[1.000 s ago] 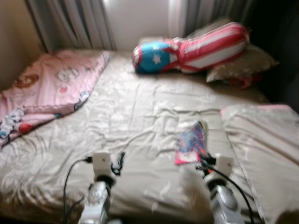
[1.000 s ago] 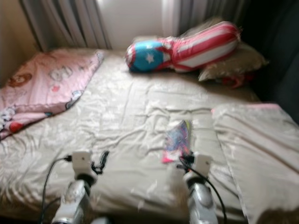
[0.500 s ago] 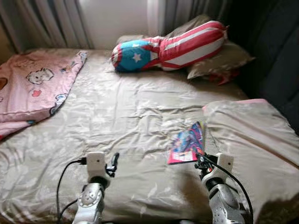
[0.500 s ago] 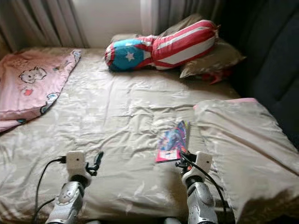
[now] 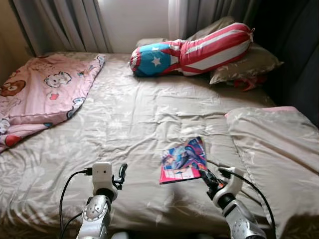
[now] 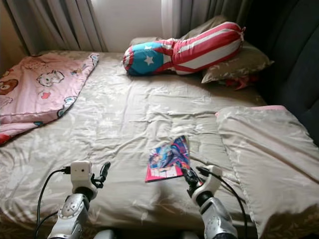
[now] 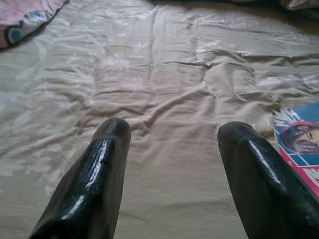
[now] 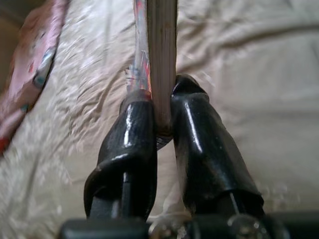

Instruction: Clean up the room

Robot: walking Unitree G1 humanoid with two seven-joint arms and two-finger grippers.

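A thin, colourful comic book (image 5: 183, 160) with a pink edge is held over the beige bedspread (image 5: 124, 124), near the bed's front edge. My right gripper (image 5: 205, 178) is shut on its near corner; in the right wrist view both fingers (image 8: 139, 134) pinch the book's edge (image 8: 162, 59). My left gripper (image 7: 172, 164) hovers open above the bare bedspread to the left of the book, whose corner (image 7: 299, 144) lies beside it.
A pink cartoon blanket (image 5: 37, 94) lies at the back left. A star-and-stripes bolster (image 5: 194, 50) and a beige pillow (image 5: 246, 64) rest at the head. A folded beige blanket (image 5: 271, 149) lies at the right. Grey curtains (image 5: 60, 25) hang behind.
The camera has swung back to the left. My right gripper has turned and drawn the book leftwards, so it now lies more towards the bed's middle. The left gripper has shifted too.
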